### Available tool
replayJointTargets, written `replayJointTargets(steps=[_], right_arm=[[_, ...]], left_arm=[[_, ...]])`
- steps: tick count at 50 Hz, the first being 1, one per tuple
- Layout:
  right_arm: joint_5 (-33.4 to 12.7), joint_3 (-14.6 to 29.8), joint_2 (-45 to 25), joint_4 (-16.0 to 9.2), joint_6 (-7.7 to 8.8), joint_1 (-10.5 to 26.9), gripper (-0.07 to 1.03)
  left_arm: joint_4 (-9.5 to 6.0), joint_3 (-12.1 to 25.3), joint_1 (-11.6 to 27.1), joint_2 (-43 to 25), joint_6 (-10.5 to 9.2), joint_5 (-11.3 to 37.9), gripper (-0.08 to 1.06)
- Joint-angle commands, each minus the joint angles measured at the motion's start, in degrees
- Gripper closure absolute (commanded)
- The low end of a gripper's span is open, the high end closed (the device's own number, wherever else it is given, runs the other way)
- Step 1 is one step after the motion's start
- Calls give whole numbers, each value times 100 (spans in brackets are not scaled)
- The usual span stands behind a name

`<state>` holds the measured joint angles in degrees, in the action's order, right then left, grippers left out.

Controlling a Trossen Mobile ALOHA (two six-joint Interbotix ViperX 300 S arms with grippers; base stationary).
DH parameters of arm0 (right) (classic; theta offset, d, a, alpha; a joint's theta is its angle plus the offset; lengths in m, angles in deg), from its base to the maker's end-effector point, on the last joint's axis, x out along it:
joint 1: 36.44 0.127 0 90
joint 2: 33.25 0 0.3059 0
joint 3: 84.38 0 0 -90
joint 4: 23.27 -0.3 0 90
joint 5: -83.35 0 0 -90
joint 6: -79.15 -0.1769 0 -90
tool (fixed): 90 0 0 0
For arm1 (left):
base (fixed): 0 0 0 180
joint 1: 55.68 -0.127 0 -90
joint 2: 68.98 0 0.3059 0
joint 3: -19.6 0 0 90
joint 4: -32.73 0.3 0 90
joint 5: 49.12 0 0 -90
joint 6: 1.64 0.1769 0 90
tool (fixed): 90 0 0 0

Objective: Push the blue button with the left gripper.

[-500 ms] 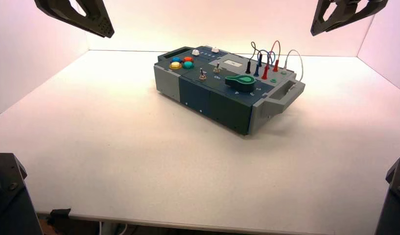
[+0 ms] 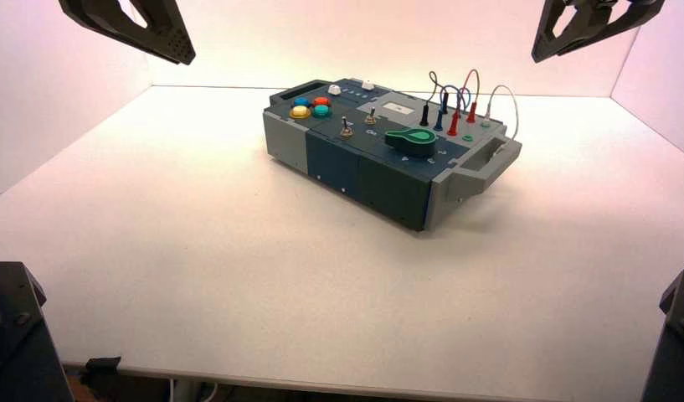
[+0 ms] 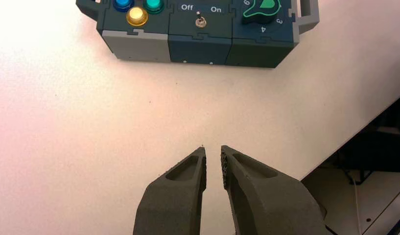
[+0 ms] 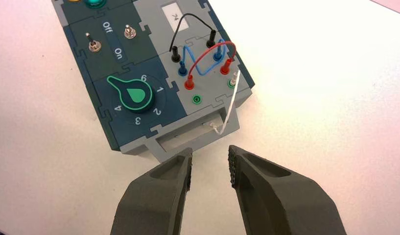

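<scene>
Nearest the camera, bare white table [image 2: 196, 276] lies in front of the box [image 2: 388, 180], nothing on it. Left gripper [image 3: 213, 155] hangs high over the table's left side, well apart from the box; in its wrist view the two tapered fingers [image 3: 188, 171] are nearly closed, a narrow slit between the tips, grasping nothing. Right gripper [image 4: 210, 164] is parked high on the right, above the box's handle end, fingers apart by a wider gap, also empty. Farther back, the box sits turned at an angle. Blue button [image 2: 301, 102] is in the four-button cluster at the box's left far corner, behind the yellow button [image 2: 300, 111] and beside the orange-red button [image 2: 321, 102]; the teal-green button [image 2: 322, 111] is next to the yellow one. Left wrist view shows the blue button [image 3: 123, 4] only partly, at the frame edge. Judgement: step in hand is the approach, not yet begun in any visible way; button appears unpressed, no contact. Next move calls for bringing the left arm forward and down over the cluster, tip centred on the blue dome, clear of yellow and orange-red neighbours, then a short vertical press.
</scene>
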<state>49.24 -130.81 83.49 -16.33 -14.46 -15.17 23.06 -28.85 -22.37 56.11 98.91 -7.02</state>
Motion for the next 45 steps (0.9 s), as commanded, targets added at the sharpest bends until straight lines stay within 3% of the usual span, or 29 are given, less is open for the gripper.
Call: replayJointTargets(steps=[1,5,16,28,41,45], right_arm=[[18,62,26,0,-18,-9,55],[26,53,18,0,-18,0,55],[35,79,-88,9,-18,0,55],[35,62,-105,0,-18,0,55],[35,70,-97,9,-26,0,55],[35,70,-97,9,-18,0,55]], left_arm=[[0,88,-44,-53,18,-44,78],[26,123,-70,-132,44,-53,78],[308,1020,-703,-729,88,-70,78],[308,2215,-1046,-2092,255,255,78],[290,3094,-1046,-3709,299,325,78],[290,3217,-1046,-3929,316,325,78]])
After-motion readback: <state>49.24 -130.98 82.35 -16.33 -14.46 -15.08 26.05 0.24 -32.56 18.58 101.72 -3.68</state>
